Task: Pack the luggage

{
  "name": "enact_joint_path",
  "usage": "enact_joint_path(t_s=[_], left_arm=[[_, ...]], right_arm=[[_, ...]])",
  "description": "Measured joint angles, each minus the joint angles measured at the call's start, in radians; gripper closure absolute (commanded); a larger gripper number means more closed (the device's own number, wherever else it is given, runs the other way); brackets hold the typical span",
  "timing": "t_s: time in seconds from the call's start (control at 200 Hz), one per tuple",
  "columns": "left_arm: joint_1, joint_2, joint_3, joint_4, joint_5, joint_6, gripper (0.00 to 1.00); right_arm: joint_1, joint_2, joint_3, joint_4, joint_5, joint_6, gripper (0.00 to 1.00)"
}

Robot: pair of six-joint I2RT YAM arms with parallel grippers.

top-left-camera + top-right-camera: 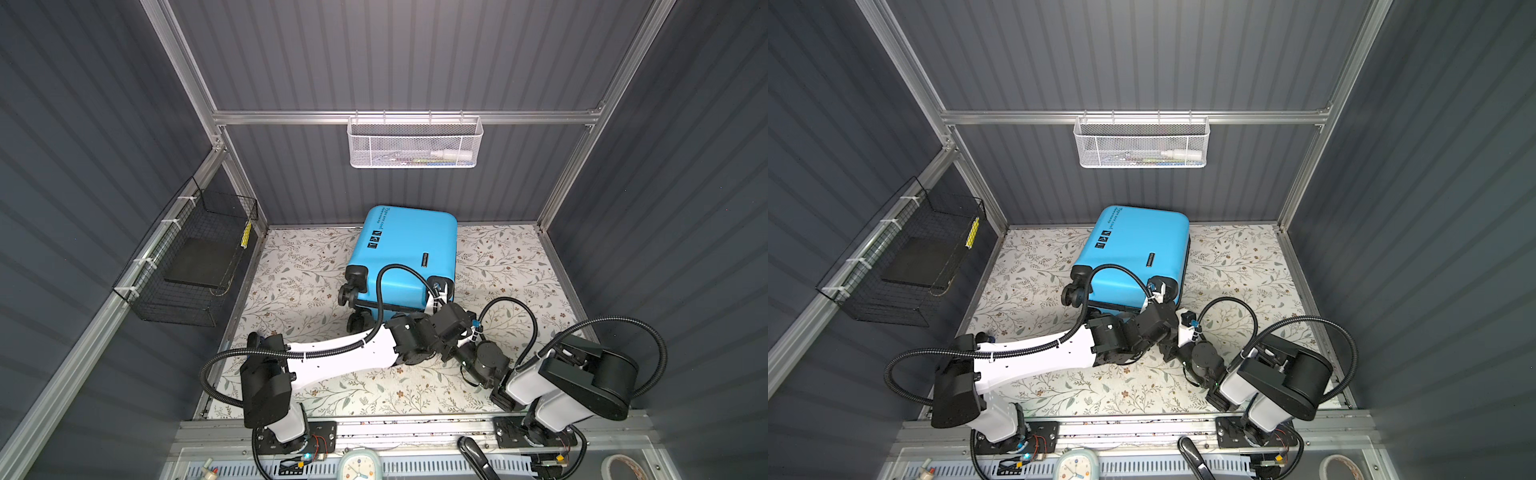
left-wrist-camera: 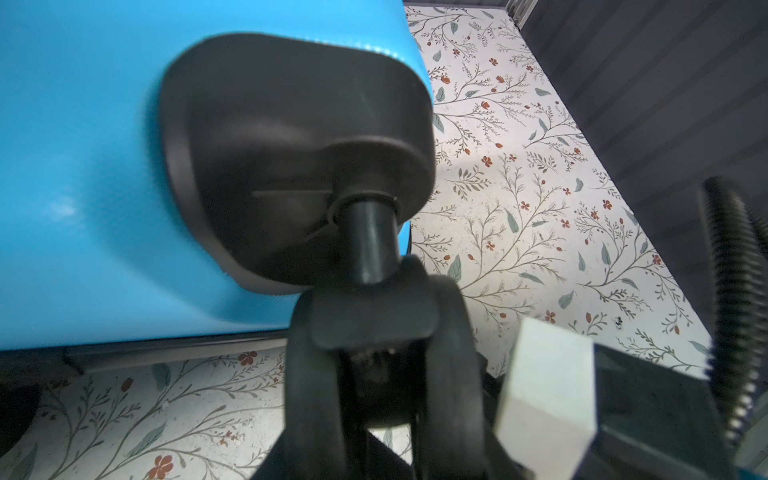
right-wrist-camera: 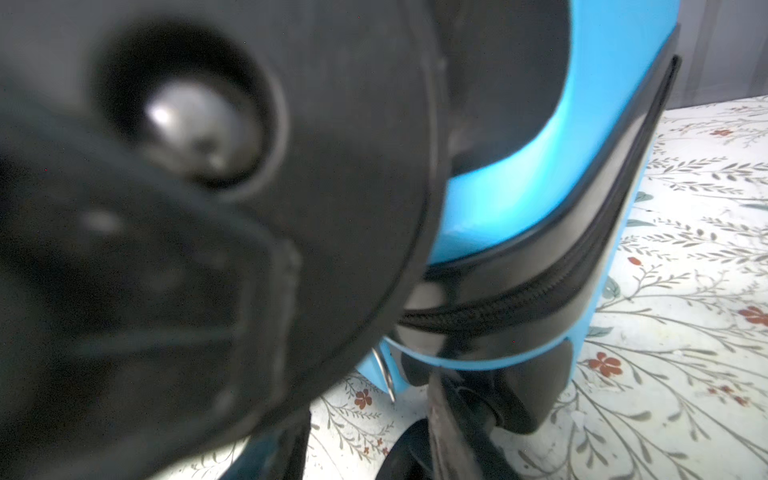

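Luggage (image 1: 405,249) lies closed, 1 near wheel (image 2: 368,320) right at both jaws.

The luggage (image 1: 405,249) bears a line of black print by its far corner, too small and turned to read. Beside it sit three black square icons (image 1: 373,240). The lettering on a dark badge (image 1: 427,258) is illegible.

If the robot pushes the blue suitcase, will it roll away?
Probably not. The suitcase lies flat, so its wheels stick out at one end instead of standing under it. It would likely slide rather than roll. It looks hard and shiny, so it is probably stiff and a bit slippery to grip.
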Motion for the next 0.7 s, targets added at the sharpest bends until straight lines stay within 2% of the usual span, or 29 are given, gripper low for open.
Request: enact_joint_path(t_s=[0.605, 0.7], left_arm=[[0.003, 0.0, 0.0, 0.0, -0.024, 0.0, 1.0], [0.007, 0.0, 0.0, 0.0, -0.026, 0.0, 1.0]], right_arm=[[-0.013, 0.059, 0.048, 0.023, 0.011, -0.005, 0.63], [-0.017, 0.069, 0.058, 0.026, 0.008, -0.004, 0.68]])
